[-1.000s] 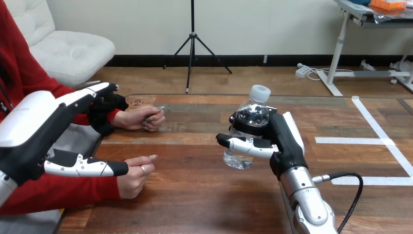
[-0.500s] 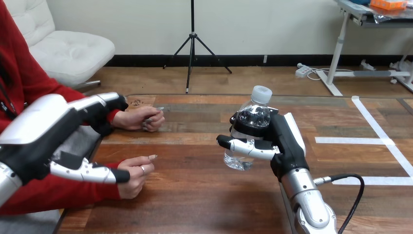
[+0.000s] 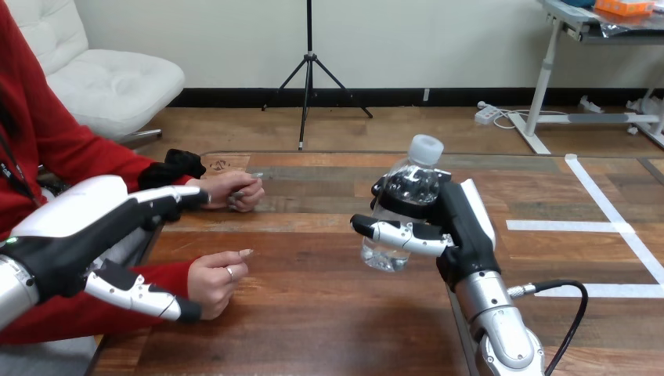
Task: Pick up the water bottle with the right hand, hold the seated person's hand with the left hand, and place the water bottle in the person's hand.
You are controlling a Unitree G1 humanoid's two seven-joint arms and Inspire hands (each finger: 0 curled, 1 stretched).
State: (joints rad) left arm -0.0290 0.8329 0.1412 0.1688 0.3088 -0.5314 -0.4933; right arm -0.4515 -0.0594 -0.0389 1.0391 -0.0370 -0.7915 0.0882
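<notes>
Right robot hand was clamped round a clear plastic water bottle with white cap, tilted, near the middle of the brown wooden desk. Left robot hand was spread open, fingers straight, thumb low, beside the wrist of the person's nearer hand, which lay loosely curled on the desk, well apart from the bottle.

The water bottle is clear with a white cap, the left robot hand and right robot hand black-and-white, the bench streaky brown wood.
</notes>
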